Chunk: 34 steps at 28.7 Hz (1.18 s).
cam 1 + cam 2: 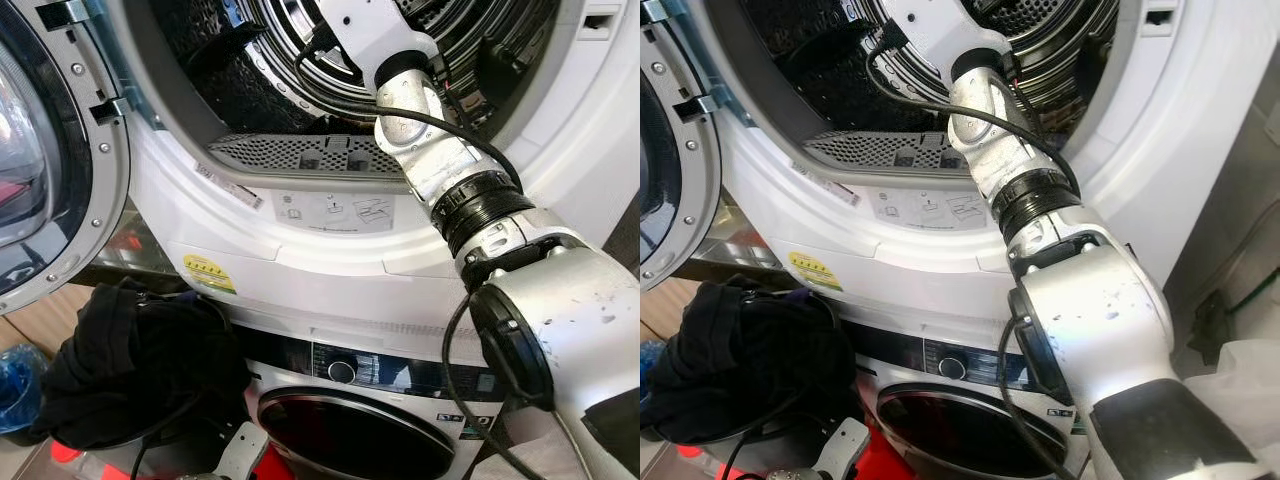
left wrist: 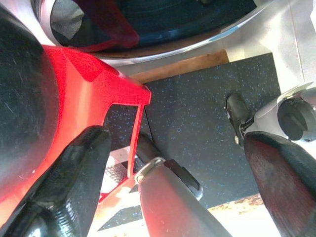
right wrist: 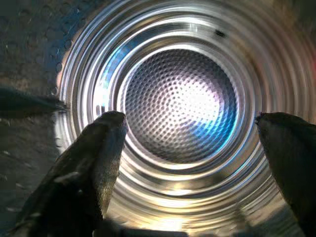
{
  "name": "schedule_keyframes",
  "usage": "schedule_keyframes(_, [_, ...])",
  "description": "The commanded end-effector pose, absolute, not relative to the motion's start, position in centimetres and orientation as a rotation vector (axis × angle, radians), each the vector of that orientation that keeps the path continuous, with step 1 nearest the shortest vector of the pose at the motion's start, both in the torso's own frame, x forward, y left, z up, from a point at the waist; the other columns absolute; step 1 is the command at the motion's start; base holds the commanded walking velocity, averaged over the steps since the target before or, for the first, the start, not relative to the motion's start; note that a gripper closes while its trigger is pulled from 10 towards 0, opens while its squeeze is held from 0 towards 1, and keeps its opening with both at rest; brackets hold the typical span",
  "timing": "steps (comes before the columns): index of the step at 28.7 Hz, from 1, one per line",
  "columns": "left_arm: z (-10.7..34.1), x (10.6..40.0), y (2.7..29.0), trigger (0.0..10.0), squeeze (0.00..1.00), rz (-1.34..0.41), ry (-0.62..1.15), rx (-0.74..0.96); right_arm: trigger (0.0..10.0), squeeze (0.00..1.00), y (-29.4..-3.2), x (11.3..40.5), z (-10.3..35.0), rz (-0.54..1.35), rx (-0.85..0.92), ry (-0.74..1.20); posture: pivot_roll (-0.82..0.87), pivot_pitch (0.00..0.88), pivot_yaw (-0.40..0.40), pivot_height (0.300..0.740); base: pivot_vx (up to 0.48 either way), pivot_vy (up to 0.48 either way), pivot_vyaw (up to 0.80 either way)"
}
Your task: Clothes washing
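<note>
A pile of black clothes [image 1: 130, 370] lies at the lower left, over a red basket [image 2: 84, 94], beside the lower machine. My right arm [image 1: 440, 170] reaches up into the open upper drum [image 1: 300, 60]. Its wrist view looks straight at the shiny perforated back wall of the drum [image 3: 177, 98]. My right gripper [image 3: 190, 148] is open with nothing between its fingers. My left gripper [image 2: 173, 187] hangs low next to the red basket, open and holding nothing, above the dark speckled floor [image 2: 197, 113].
The upper machine's round door [image 1: 40, 150] stands open at the left. A grey lint grille [image 1: 300, 152] lines the drum's lower lip. Below is a second machine with a knob [image 1: 341, 371] and a shut glass door [image 1: 350, 430]. A blue bag [image 1: 15, 385] sits far left.
</note>
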<state>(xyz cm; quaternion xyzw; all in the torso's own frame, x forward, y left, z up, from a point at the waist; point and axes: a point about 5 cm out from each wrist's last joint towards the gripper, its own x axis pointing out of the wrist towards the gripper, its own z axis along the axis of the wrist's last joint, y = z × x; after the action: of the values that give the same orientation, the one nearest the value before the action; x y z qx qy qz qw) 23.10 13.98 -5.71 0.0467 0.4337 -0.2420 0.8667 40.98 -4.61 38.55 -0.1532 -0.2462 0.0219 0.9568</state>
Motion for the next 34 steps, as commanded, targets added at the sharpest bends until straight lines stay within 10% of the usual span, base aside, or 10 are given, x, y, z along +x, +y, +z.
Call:
schedule_keyframes(1, [-5.8,23.0,14.7,10.0,0.0,-0.486,0.916,0.104,10.0,0.0,-3.9,40.9,38.1,0.177,-0.073,-0.472,-0.09,0.0,0.137,0.74,0.0,0.0,0.0])
schedule_keyframes(17, [-5.7,23.1,14.5,10.0,0.0,-0.465,0.903,0.059,10.0,0.0,-6.0,29.4,35.0,1.232,0.611,-0.976,-0.13,0.021,0.148,0.74,0.0,0.0,0.0])
schedule_keyframes(23, [-5.7,23.1,14.5,10.0,0.0,-0.458,0.898,0.052,10.0,0.0,-4.5,22.9,22.3,1.612,0.272,-0.448,-0.14,0.034,0.146,0.74,0.0,0.0,0.0])
schedule_keyframes(34, [-5.5,23.4,14.6,10.0,0.0,-0.472,0.887,0.077,10.0,0.0,-7.6,22.2,9.9,1.429,0.244,0.11,-0.15,0.032,0.15,0.74,0.0,0.0,0.0])
